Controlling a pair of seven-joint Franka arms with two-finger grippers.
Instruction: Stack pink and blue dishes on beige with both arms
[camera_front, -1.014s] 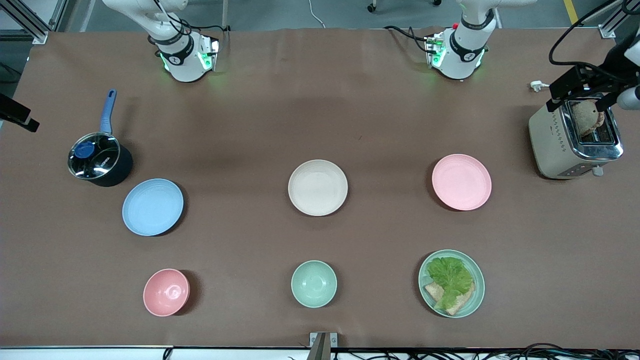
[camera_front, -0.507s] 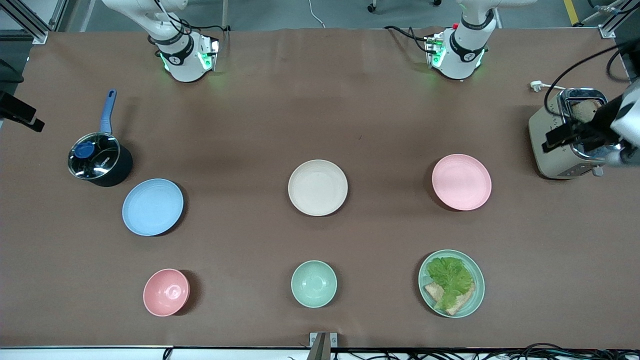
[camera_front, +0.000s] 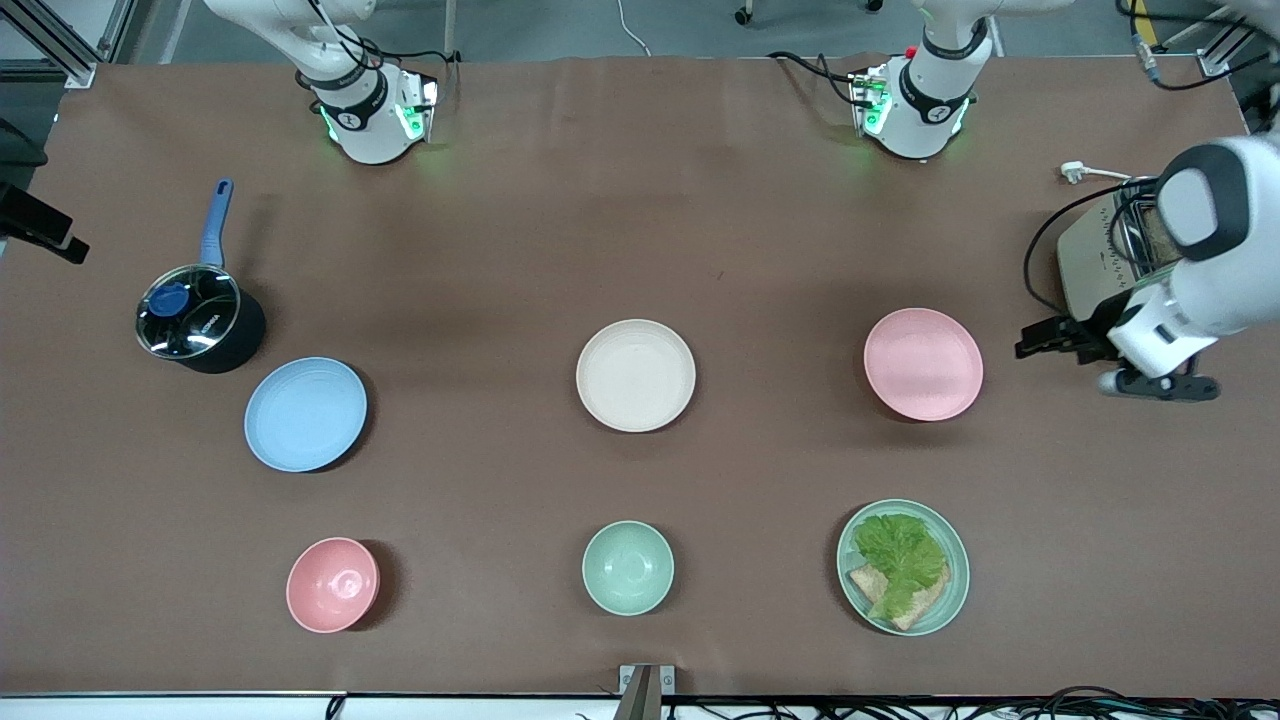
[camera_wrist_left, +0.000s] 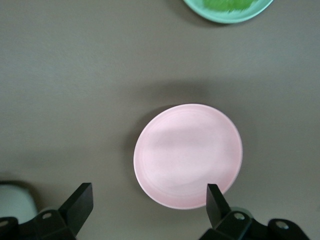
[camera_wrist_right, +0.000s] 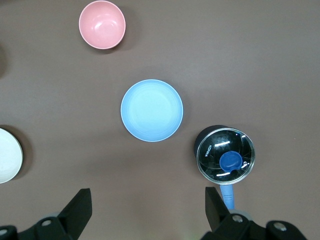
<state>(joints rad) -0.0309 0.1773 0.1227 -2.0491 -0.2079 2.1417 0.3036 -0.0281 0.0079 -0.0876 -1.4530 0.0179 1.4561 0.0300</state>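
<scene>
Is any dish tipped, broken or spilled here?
Nothing stands out. The pink plate, blue plate and beige plate lie flat, apart and whole. The left gripper is open above the pink plate; the right gripper is open above the table.

Brown matte cover spread flat over the whole bench, faint creases across it. Grey floor showing past the bench's upper edge, with a white cable trailing over it and caster wheels just in shot. Aluminium frame struts at both upper corners. Yellow floor stripe near one of them. White ledge and a tangle of dark cables running along the nearest edge. Soft, even overhead light, gentle shadows only.
</scene>
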